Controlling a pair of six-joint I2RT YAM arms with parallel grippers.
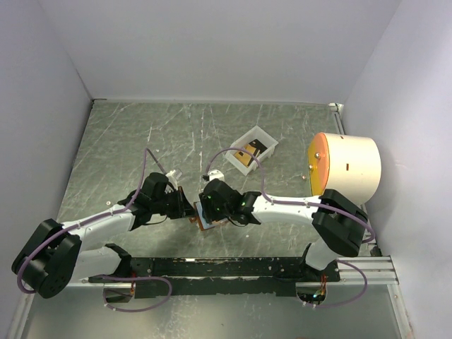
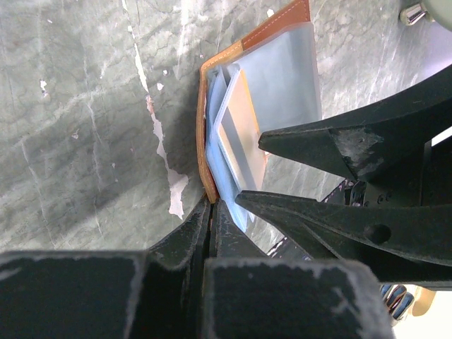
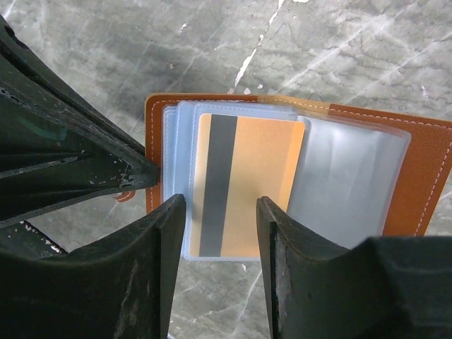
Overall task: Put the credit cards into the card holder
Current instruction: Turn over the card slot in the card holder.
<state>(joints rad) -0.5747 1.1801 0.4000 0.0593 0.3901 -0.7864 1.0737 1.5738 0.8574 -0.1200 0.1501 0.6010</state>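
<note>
The brown card holder is held open above the table, its clear pockets showing. An orange credit card with a grey stripe sits in a clear pocket. It also shows in the left wrist view. My left gripper is shut on the holder's brown edge. My right gripper is open just above the card's near edge, one finger on each side. In the top view both grippers, left and right, meet over the holder.
A small white tray at the back middle holds another orange card. A cream cylinder with an orange face stands at the right, near the wall. A black rail runs along the near edge.
</note>
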